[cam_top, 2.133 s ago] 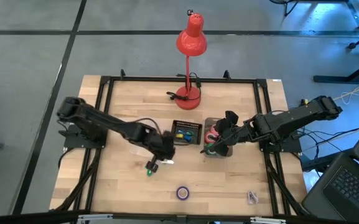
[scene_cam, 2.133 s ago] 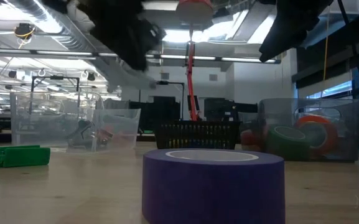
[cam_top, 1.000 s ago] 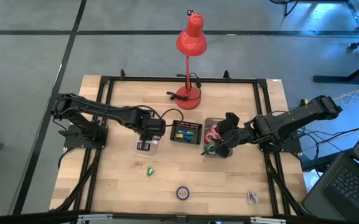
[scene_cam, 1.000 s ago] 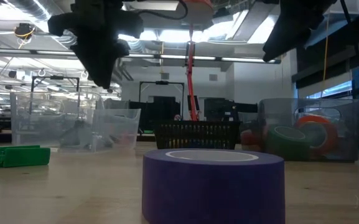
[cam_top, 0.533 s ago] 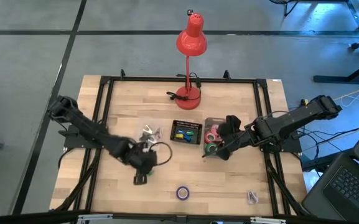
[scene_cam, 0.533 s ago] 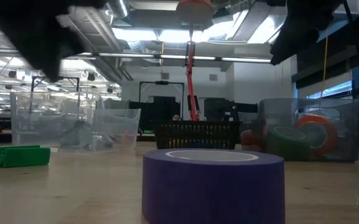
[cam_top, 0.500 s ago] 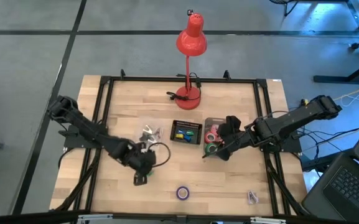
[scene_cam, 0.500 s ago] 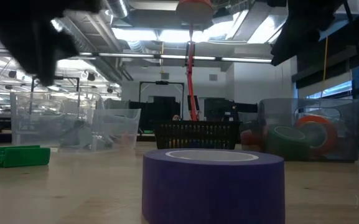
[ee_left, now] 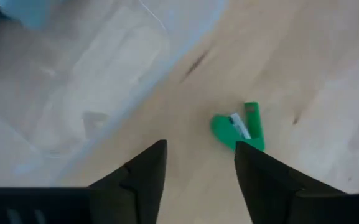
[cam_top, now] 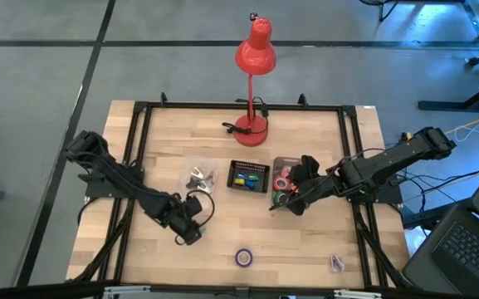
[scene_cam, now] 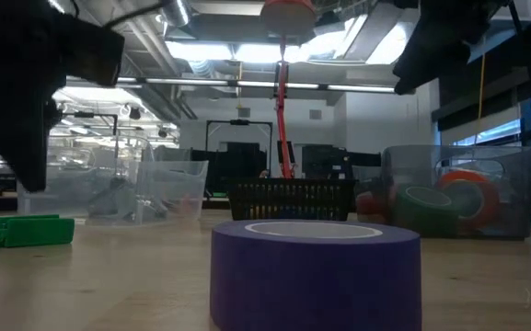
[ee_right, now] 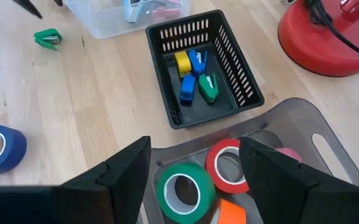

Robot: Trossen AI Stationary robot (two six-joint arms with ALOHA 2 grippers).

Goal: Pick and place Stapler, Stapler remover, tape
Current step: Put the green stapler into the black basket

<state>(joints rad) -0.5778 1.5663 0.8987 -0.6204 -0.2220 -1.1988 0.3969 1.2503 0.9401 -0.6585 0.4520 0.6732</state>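
One green stapler remover [ee_left: 240, 128] loose on bench [cam_top: 222, 249]; I centre left pincer [ee_left: 198, 163], parted and empty, before closing. Right pincer [ee_right: 195, 163] open over tape bin [ee_right: 303, 118].

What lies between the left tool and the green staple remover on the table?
Only bare wood: the left wrist view shows the left tool open above the green staple remover, with nothing between them.

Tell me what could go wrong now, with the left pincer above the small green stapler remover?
1. The left pincer is open over the green stapler remover, which lies off-centre and tilted; closing may push it away.
2. The clear container stands close; the arm might bump it.
3. The purple tape lies apart, unsorted.
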